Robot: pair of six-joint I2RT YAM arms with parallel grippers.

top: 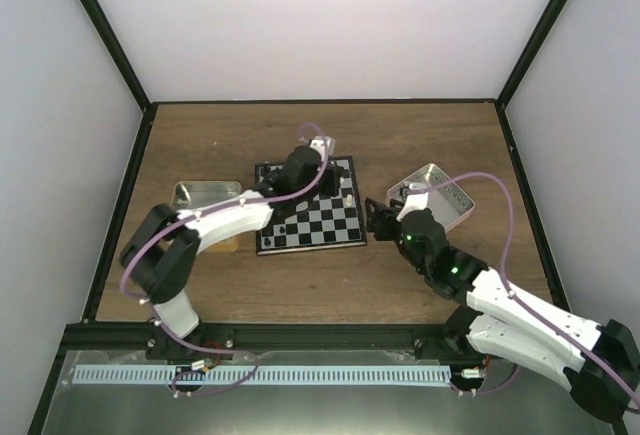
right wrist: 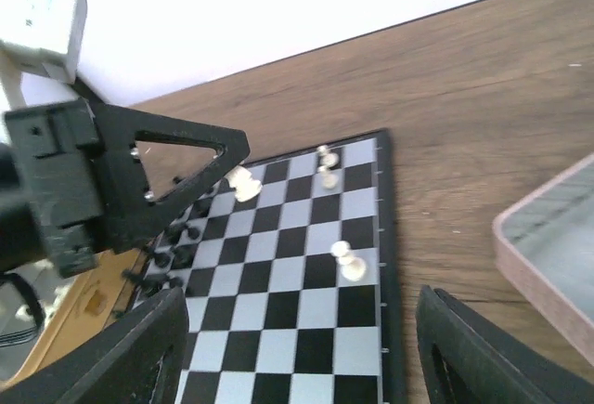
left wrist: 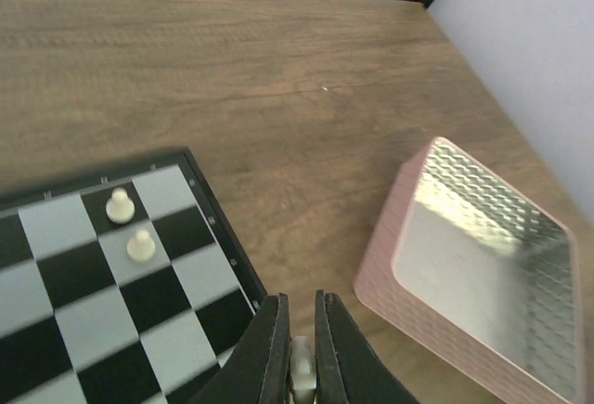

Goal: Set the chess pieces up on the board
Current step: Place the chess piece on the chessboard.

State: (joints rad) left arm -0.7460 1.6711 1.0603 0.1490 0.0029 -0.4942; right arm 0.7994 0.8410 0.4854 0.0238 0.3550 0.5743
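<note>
no readable text, labels, brand marks or numbers in any view. the board (right wrist: 278, 330) has tiny pale marks along its dark border, too small to make out.
</note>
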